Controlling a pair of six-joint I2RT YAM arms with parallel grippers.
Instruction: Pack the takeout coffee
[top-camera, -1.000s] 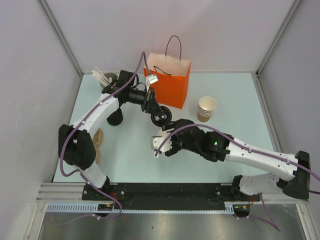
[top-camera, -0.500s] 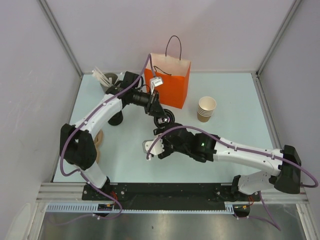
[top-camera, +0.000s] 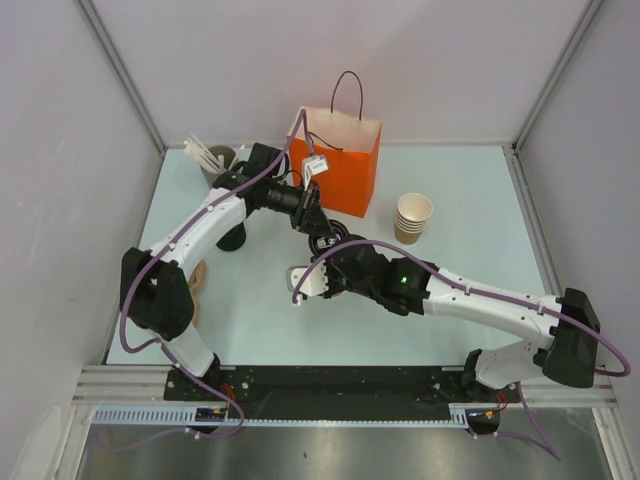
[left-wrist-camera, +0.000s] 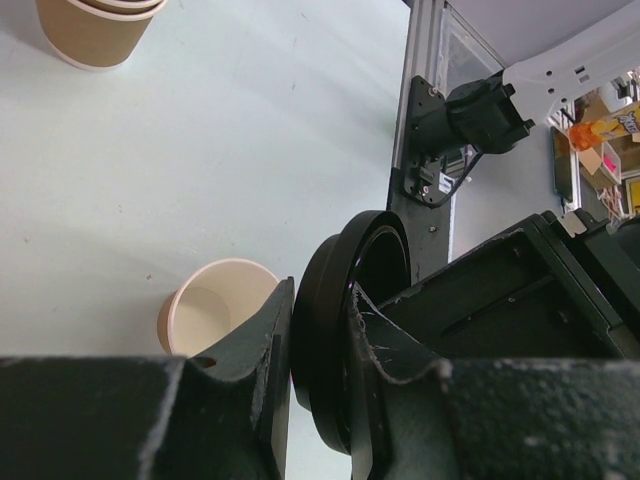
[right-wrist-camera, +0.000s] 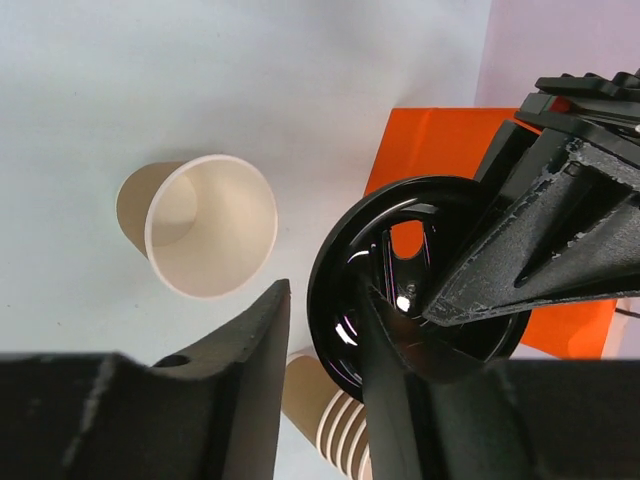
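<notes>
The takeout coffee is in two parts. Its tan cup (left-wrist-camera: 215, 305) stands lidless on the table, pale inside showing, and appears again as the cup (right-wrist-camera: 205, 225) in the right wrist view. My left gripper (left-wrist-camera: 320, 290) is shut on the black lid (left-wrist-camera: 330, 340), held on edge above the table in front of the orange bag (top-camera: 340, 165). My right gripper (right-wrist-camera: 322, 290) has come up to the lid (right-wrist-camera: 345, 280). Its jaws straddle the rim, with a gap still showing beside one finger. From above, the right gripper (top-camera: 333, 255) hides the cup.
A stack of lidless tan cups (top-camera: 412, 217) stands to the right of the bag. A holder of white sticks (top-camera: 205, 155) is at the back left. A dark stack (top-camera: 230, 236) and tan discs (top-camera: 197, 275) lie by the left arm.
My right arm has reached left and back up to the lid, and its jaws have narrowed around the rim. The left gripper, still holding the lid, has barely shifted.
</notes>
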